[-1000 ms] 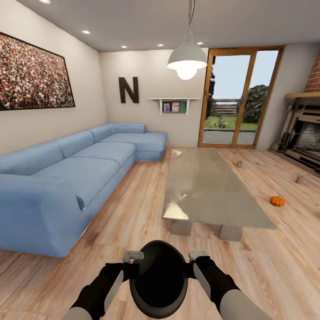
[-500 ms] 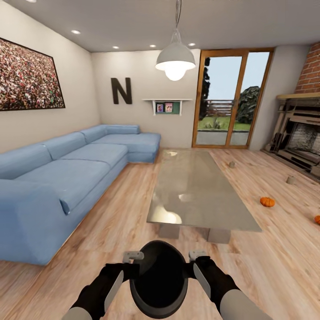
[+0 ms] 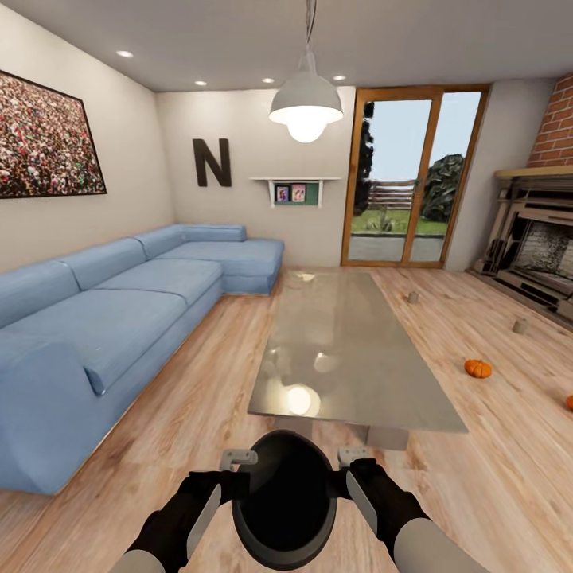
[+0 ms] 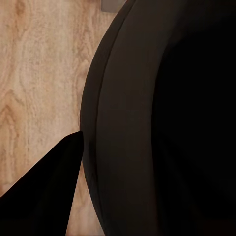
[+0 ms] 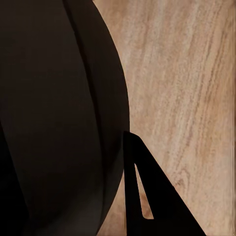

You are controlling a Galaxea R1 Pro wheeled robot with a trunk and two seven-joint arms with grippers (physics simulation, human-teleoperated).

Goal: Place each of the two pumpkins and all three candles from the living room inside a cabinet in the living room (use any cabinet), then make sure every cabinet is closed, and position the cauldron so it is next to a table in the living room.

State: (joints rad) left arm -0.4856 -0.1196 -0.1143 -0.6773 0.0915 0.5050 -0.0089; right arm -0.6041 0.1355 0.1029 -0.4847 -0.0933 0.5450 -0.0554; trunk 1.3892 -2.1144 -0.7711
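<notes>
I hold the black round cauldron (image 3: 284, 500) low in front of me in the head view. My left gripper (image 3: 231, 476) is shut on its left rim and my right gripper (image 3: 355, 474) on its right rim. The cauldron's dark wall (image 4: 162, 123) looms close in the left wrist view and again (image 5: 54, 113) in the right wrist view. Just ahead stands the glass-topped table (image 3: 358, 358). An orange pumpkin (image 3: 477, 368) lies on the floor right of the table, and another pumpkin (image 3: 570, 403) peeks in at the right edge. Two candles (image 3: 413, 298) (image 3: 520, 325) stand further back. The cabinet is out of view.
A long blue sofa (image 3: 119, 318) runs along the left wall. A stone fireplace (image 3: 541, 255) is at the right, and a glass door (image 3: 406, 183) at the back. A pendant lamp (image 3: 305, 103) hangs over the table. Wooden floor lies between sofa and table.
The camera has moved forward and turned slightly right, so the table looks nearer and a second pumpkin has come into view at the right edge. The cauldron stays held between both grippers.
</notes>
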